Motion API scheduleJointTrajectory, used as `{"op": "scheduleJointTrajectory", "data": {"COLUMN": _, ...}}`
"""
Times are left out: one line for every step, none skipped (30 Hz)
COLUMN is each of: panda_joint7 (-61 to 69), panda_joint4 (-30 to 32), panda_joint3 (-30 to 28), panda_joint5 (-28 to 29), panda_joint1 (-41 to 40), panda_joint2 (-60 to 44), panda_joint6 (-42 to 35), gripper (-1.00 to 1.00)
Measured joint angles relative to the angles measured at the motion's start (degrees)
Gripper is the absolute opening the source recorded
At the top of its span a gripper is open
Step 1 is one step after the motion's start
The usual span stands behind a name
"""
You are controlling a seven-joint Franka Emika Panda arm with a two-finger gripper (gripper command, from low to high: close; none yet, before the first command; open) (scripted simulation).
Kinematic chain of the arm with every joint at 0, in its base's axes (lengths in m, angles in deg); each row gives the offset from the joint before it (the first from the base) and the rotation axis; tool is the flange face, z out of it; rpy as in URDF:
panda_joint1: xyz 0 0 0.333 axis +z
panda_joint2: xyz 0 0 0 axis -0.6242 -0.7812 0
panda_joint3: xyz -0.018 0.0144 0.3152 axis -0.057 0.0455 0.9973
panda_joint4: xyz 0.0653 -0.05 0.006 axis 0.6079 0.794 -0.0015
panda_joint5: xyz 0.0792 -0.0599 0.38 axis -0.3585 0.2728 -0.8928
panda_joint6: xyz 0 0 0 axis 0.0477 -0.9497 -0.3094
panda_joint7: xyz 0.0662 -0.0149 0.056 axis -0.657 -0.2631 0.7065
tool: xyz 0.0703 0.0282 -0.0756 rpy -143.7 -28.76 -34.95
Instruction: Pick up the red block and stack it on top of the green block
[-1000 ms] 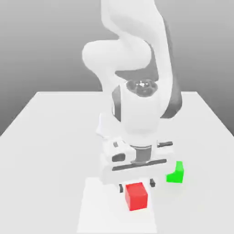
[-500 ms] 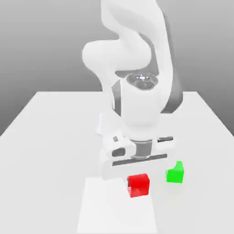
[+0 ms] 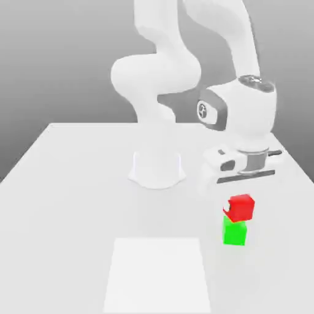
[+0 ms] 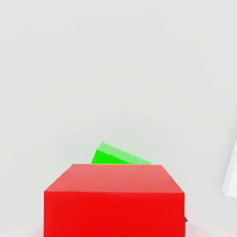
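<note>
Step read as placing, near done. Swung arm (image 3: 184,73) over white table (image 3: 61,184) toward the exterior view's right, away from the centre spot of a second ago. Hung gripper (image 3: 242,184) right above the stack; could not tell whether it was clamping or letting go. Sat red block (image 3: 240,207) on green block (image 3: 234,233), slightly skewed, touching; was down on the table a second ago, apart from the green. Next probably needed: clean release, straight lift without nudging the red off

green block (image 4: 121,156) mostly behind red block (image 4: 114,200)
</note>
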Motion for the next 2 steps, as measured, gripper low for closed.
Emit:
{"op": "scheduleJointTrajectory", "data": {"panda_joint7": 0.0, "panda_joint4": 0.0, "panda_joint3": 0.0, "panda_joint5": 0.0, "panda_joint1": -0.2, "panda_joint2": 0.0, "panda_joint6": 0.0, "gripper": 1.00}}
{"op": "scheduleJointTrajectory", "data": {"panda_joint7": 0.0, "panda_joint4": 0.0, "panda_joint3": 0.0, "panda_joint5": 0.0, "panda_joint1": -0.2, "panda_joint2": 0.0, "panda_joint6": 0.0, "gripper": 1.00}}
